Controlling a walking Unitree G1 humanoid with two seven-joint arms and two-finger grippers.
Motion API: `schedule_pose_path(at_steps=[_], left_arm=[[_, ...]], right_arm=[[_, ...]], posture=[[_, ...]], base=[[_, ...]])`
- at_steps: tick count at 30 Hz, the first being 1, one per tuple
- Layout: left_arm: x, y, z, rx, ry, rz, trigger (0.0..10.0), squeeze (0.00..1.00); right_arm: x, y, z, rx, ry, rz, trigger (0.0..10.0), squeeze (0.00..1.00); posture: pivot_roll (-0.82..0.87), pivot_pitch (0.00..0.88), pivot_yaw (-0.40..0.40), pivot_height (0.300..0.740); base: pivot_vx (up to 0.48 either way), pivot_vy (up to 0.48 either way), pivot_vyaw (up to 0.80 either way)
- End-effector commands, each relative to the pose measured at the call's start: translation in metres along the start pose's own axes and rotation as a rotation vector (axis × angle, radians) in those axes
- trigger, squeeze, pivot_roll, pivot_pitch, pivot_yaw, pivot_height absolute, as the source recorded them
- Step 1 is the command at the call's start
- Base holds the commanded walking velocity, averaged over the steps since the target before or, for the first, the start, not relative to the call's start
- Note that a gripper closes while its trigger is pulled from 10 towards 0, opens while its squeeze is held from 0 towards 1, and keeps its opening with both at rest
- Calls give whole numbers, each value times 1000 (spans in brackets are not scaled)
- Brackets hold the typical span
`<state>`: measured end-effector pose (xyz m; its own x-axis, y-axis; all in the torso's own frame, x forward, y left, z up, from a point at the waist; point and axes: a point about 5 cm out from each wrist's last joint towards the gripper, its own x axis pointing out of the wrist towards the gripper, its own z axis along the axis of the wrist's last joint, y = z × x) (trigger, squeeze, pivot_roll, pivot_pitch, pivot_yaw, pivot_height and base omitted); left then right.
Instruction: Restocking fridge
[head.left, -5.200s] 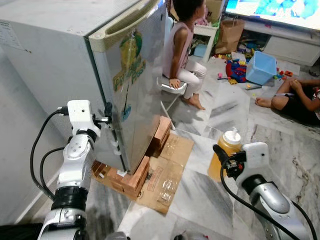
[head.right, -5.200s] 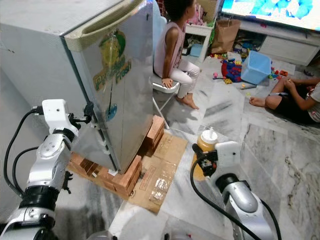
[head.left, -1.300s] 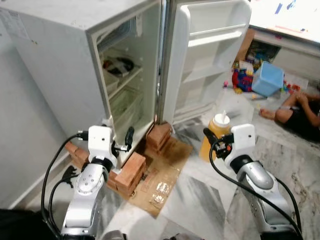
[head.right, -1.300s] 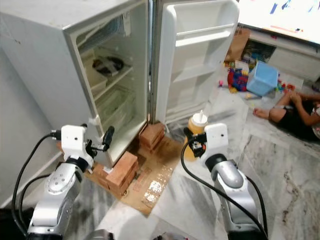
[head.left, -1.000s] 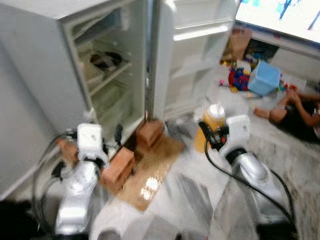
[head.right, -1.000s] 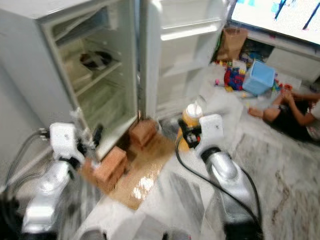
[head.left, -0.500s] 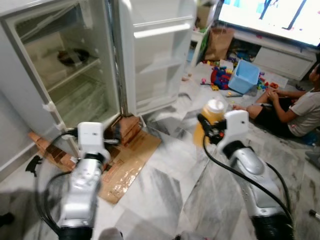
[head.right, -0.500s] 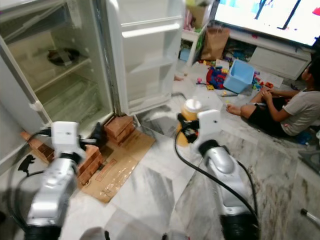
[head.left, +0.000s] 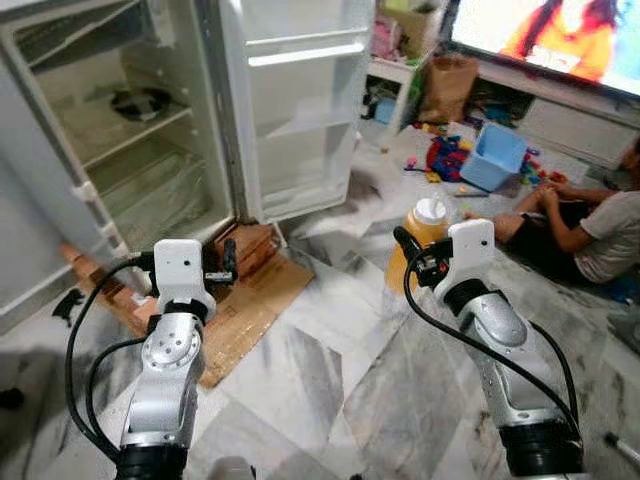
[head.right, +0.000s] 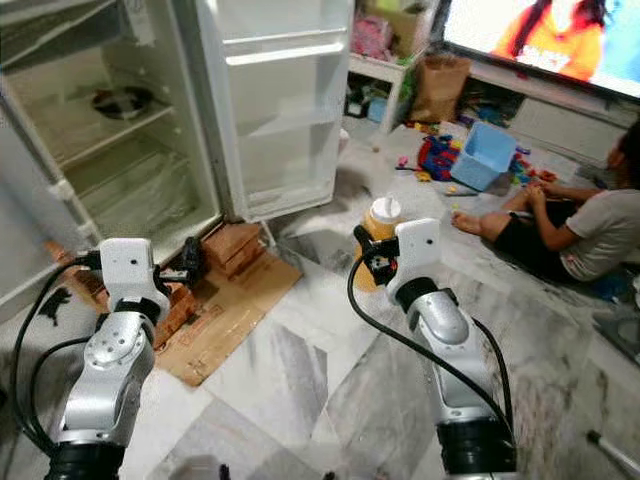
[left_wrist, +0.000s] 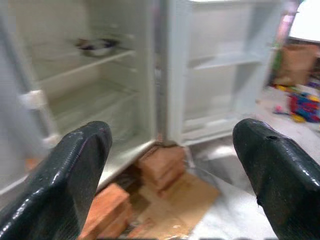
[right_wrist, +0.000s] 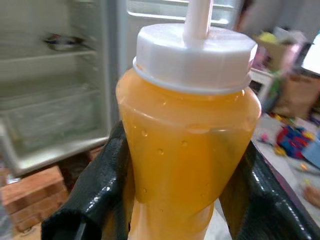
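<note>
Right wrist view: right gripper pinching upright orange sauce bottle; open fridge at approx 10 o'clock, nearer left gripper, fingers spread, empty.

Counts, open-fridge scene
One fridge, one orange squeeze bottle, one blue bin, one seated person, one cardboard sheet.

I see two silver arms with white wrist boxes, black looping cables and glossy black fingers.
</note>
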<state>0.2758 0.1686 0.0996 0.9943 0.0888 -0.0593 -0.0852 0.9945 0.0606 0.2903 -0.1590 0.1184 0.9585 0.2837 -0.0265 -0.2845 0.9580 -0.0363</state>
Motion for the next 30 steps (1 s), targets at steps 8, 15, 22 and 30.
schedule_pose_path(at_steps=[8,15,22,30], left_arm=[[2,3,-2,12,3,30,10000,0],[2,5,-3,8,2,52,10000,0],[1,9,-3,34,-10,62,10000,0],[2,17,-6,29,5,104,10000,0]], right_arm=[[5,1,7,-6,-32,14,10000,0],[5,2,7,-6,-37,16,10000,0],[5,2,8,0,-46,11,10000,0],[10,5,12,-18,-71,16,10000,0]], posture=[[37,0,-61,740],[37,0,-61,740],[38,0,-62,740],[38,0,-61,740]], base=[[0,-315,195],[0,-205,0],[0,0,0],[422,0,0]])
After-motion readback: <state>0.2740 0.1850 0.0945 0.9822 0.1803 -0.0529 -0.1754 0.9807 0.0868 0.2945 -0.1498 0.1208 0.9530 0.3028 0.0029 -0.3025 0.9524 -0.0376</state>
